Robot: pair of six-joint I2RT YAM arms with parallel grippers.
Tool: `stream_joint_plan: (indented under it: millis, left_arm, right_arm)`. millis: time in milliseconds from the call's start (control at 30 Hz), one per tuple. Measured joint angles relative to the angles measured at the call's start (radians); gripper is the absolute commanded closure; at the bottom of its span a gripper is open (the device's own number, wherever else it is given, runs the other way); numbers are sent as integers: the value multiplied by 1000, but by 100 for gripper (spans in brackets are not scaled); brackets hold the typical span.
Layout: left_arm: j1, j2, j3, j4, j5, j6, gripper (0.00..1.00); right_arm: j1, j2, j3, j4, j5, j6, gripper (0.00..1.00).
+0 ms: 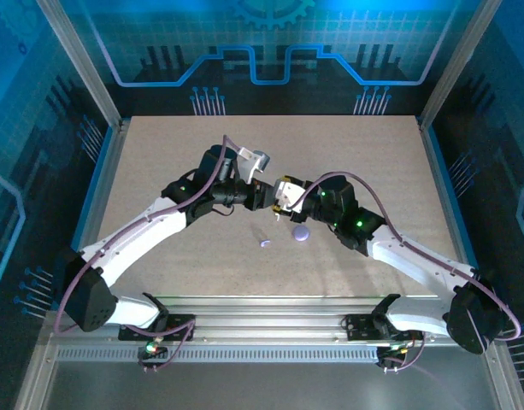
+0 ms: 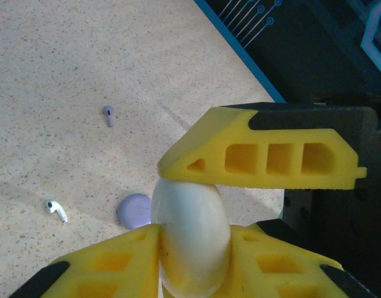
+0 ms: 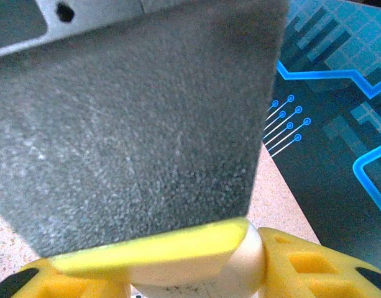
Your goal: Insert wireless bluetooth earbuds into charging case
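**Left gripper** [image 2: 195,245]: clenched on the charging case [image 2: 187,211]. The case is an off-white pebble pinched between the gripper's two yellow fingers [image 2: 97,267] and held off the table.

**Right gripper** [image 1: 285,197]: meets the left one nose to nose over the middle of the table. One of its yellow fingers lies flat against the top of the same pebble. In its own wrist view the pebble also sits tight against a finger. Its second finger is hidden behind the case, so I record it as apparently letting go of the case on the other side, with that reservation.

**Contents of the case:** what shows is a smooth, rounded shell. I cannot tell whether anything sits inside it.

**Loose items on the table** [image 1: 176,154]:
- A lavender disc [image 1: 301,231] lies flat, just nearer the arm bases than the two grippers.
- A lavender earbud [image 1: 263,243] lies near the disc on its left, apart from it.
- A white earbud [image 2: 56,211] lies on its side near the disc, not touching it.

Both earbuds are outside the case, on bare board.

**Surface:** speckled beige, matt, evenly lit.

**Room:** aluminium frame posts stand at the corners. The wall panels are blue-lit and printed with circuit traces. A slotted metal rail [image 1: 270,329] along the near edge carries both arm bases.
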State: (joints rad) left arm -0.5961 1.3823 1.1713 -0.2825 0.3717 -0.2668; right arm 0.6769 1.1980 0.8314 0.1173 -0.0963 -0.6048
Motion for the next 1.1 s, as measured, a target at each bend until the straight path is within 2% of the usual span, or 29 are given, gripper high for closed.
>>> stream_joint_plan:
  millis: [167,200,367,500,633,800,933,1100]
  left_arm:
    - [0,0,0,-1,1,10,79]
    - [0,0,0,-1,1,11,80]
    - [0,0,0,-4,0,13,83]
    - [0,0,-4,0,0,37,83]
    - [12,-10,-27,18,5,63,83]
    - [22,-62,-89,98,53,89,83]
    - [23,-95,-117,176,116,93,83]
    - [23,-110,-137,270,196,101,83]
  right_arm:
    - [3,0,0,-2,11,-2,53]
    - [3,0,0,-3,11,-2,51]
    - [9,-2,0,11,7,9,28]
    - [6,-33,0,-5,-21,62,26]
    - [-46,-122,-6,-49,-149,139,27]
    - [-191,-217,-39,-65,-364,257,30]
    - [-285,-201,-38,-113,-531,322,33]
    - [-323,-139,9,-211,-684,344,35]
